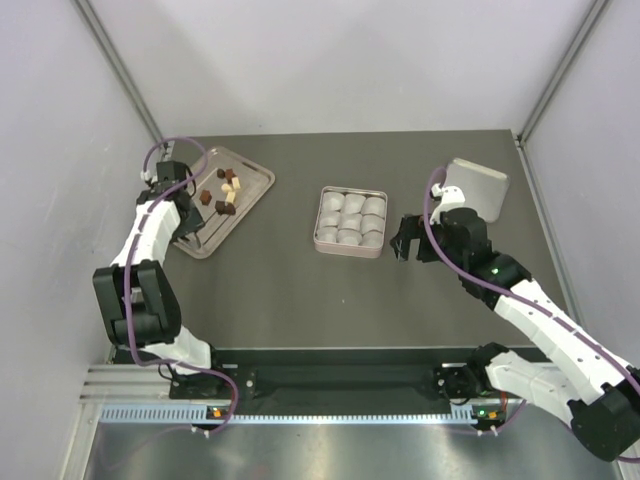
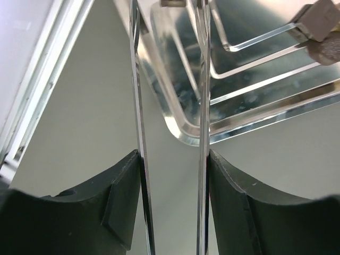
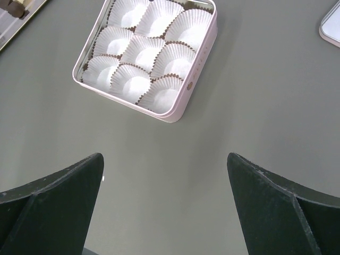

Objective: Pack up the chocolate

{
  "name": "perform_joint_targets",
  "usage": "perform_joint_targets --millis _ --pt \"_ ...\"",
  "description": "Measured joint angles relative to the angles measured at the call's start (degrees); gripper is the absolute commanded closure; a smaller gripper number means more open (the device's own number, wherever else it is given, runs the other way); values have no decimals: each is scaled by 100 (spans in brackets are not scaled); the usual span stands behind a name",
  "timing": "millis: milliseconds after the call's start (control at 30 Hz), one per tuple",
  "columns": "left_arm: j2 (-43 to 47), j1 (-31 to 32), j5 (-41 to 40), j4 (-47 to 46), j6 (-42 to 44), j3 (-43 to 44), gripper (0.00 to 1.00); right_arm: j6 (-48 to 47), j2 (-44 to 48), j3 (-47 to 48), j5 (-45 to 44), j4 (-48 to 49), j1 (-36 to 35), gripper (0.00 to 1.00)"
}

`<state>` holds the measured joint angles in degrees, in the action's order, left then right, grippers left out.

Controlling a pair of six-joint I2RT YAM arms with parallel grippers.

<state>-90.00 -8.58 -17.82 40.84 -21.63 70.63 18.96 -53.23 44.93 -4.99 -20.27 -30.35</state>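
Left pincer (image 1: 190, 236) (tweezers gripped), chocolate (image 1: 222, 191) just beyond, on tray (image 1: 256, 179)

The chocolate (image 1: 222, 190) comes in dark brown, lighter brown and cream-white pieces on a shiny silver tray (image 1: 255, 186). The square tin (image 3: 197, 68) is pale pink, and its paper cups (image 3: 139, 53) are white and pleated with thin brown rims. The surface (image 1: 290, 300) is dull dark grey, the fingers (image 3: 268, 199) black.

Dark table (image 1: 280, 290): tray (image 1: 255, 195), tin (image 1: 322, 240), lid (image 1: 480, 185).
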Motion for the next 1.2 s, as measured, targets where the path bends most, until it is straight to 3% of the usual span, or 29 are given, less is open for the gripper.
perform_joint_targets --millis 733,1200 --pt "-485 -234 260 -232 127 -4 48 -94 -2 0 -195 96 -31 0" --pt "-555 -345 796 -131 94 190 58 -94 -2 0 -254 98 -31 0"
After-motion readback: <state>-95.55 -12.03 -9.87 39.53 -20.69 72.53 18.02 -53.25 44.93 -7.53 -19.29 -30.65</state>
